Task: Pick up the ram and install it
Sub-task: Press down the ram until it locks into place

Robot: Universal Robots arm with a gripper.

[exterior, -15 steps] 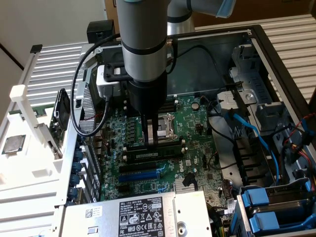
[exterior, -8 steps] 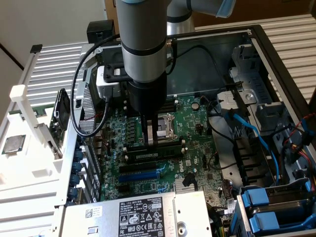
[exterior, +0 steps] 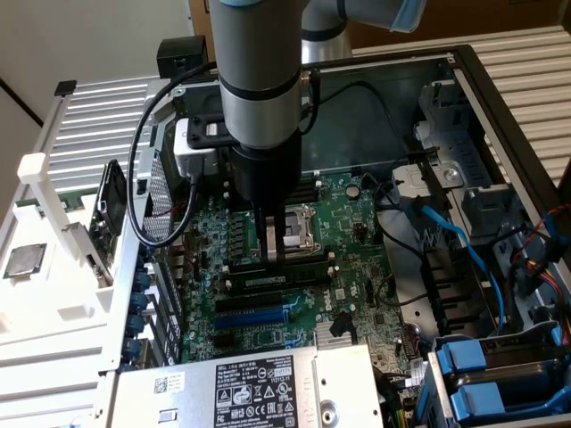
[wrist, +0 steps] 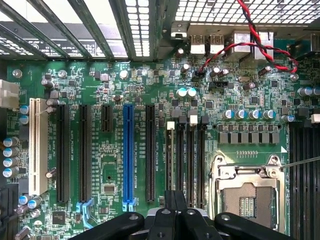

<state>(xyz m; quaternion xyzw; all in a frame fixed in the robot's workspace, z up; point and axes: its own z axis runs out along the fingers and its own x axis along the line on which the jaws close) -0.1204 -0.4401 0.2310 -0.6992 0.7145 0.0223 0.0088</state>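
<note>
1. Looking first at the exterior view: the gripper (exterior: 275, 253) stands straight down over the motherboard (exterior: 357, 267), its fingers drawn tight together with no gap and nothing clamped between them.
2. The ram (exterior: 299, 265) appears to lie on edge in one of the memory slots (exterior: 268, 285), directly under the fingertips. The tips look to be touching its top edge, though contact cannot be confirmed.
3. Judgement on the step: this reads as the seating press. Done well, the push goes straight down, the stick stays upright and square in its slot, and both end clips latch. An off-centre push risks one end riding high.
4. Containers, same view: the open computer case (exterior: 500, 98) holds the motherboard, a labelled metal box (exterior: 250, 388) at its near edge, and blue drive caddies (exterior: 486, 370) toward the exterior view's right.
5. The processor socket (exterior: 299, 227) just beyond the gripper looks empty. A white rack (exterior: 53, 294) outside the case, on the exterior view's left, carries a square silver chip (exterior: 24, 260).
6. Wrist view: the gripper (wrist: 175, 212) shows black fingers shut against each other, pointing at the bank of memory slots (wrist: 186, 160).
7. Which slot holds the ram I cannot tell from this angle.
8. The processor socket (wrist: 247, 195) sits beside the slots with its frame in place and its centre bare. A blue expansion slot (wrist: 128, 150) and its black neighbours stand unfilled.
</note>
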